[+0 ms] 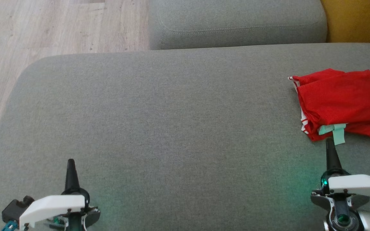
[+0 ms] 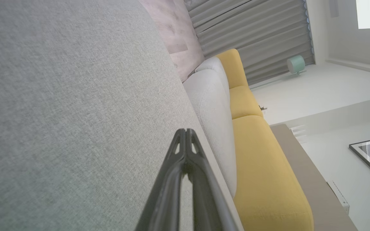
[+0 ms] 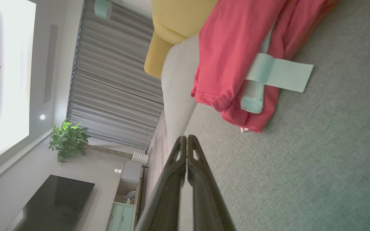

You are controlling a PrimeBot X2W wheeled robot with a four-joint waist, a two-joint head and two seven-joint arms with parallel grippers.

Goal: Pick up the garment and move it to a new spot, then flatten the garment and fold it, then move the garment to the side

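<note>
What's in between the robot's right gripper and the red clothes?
A pale green strip and a little bare gray sofa cushion. The head view shows the shut right gripper pointing at the red garment across a small gap.

Left gripper (image 1: 71, 161) and right gripper (image 1: 329, 140) closed, empty.

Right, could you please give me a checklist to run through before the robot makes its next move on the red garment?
1. Location of the red garment: ok, it lies at the right of the grey cushion.
2. Grip of the right gripper: ok, holding nothing, just short of the garment.
3. Its fingers open for a grasp: not ok, shut.
4. Grip of the left gripper: ok, shut on nothing, above bare cushion.
5. Garment flat: not ok, bunched in layers, a pale green strip sticking out.
6. Garment's full extent: cannot tell, it runs past the head view's right edge.
</note>
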